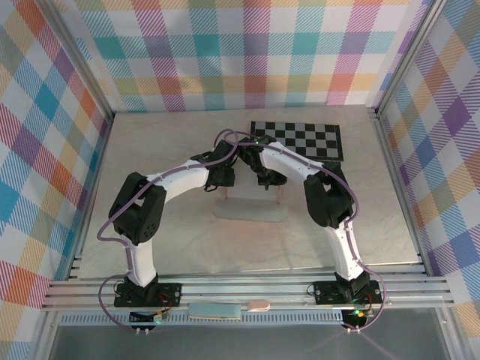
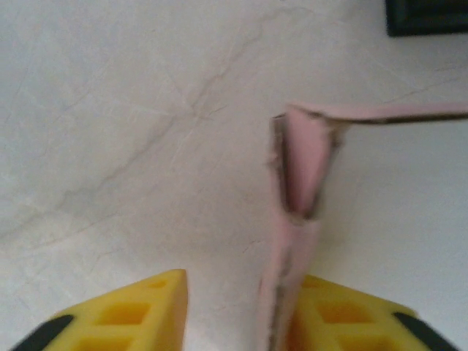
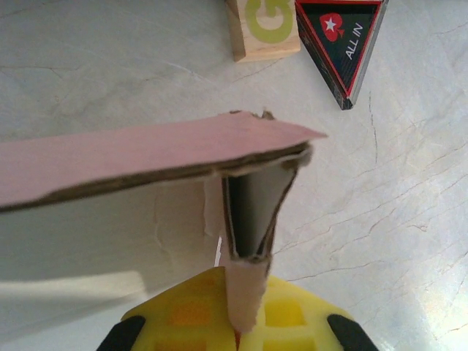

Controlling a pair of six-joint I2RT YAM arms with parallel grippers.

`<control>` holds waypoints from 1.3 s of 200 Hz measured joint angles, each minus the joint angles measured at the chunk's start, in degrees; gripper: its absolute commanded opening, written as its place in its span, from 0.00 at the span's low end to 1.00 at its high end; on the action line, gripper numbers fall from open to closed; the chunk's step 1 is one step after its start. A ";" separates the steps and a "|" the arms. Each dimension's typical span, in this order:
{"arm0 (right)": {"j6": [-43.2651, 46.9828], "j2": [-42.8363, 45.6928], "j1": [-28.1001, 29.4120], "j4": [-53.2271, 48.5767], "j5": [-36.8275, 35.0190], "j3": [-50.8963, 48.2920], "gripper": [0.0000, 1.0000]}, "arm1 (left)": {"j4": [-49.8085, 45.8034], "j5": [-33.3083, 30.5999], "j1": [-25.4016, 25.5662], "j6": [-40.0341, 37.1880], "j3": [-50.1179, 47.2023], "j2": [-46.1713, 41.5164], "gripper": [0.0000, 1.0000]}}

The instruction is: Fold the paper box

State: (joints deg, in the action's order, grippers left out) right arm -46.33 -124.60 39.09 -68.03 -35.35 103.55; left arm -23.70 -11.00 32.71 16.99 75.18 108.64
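left arm [image 1: 180,180] and right arm [image 1: 296,163] bend inward; left claw [image 2: 248,292] parted, right claw [image 3: 235,292] clamped.

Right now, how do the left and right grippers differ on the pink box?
Jaws: the left gripper stands open, while the right gripper is shut.
Grip: the right gripper pinches a flap of the paper box between its fingers. The left gripper pinches nothing; a pink flap just runs beside one of its fingers.
Shared: both have yellow fingers and sit at a raised corner of the box.
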 measured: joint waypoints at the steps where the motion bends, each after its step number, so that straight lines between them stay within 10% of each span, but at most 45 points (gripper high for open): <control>1: 0.00 0.00 0.00 0.00 0.00 -0.02 0.00 | -0.02 0.00 0.00 0.11 0.02 -0.02 0.41; 163: -4.48 2.95 -4.13 1.84 8.17 -4.55 0.00 | -13.35 1.57 -3.48 10.86 7.45 -10.84 0.53; 260: -35.30 3.39 -6.10 0.09 33.09 -8.11 0.00 | -21.51 -4.02 -4.37 12.17 18.27 -15.39 0.53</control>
State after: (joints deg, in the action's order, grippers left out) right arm -81.62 -121.21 32.99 -67.94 -2.26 95.44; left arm -45.21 -15.03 28.34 29.17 93.45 93.25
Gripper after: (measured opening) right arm 0.045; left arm 0.530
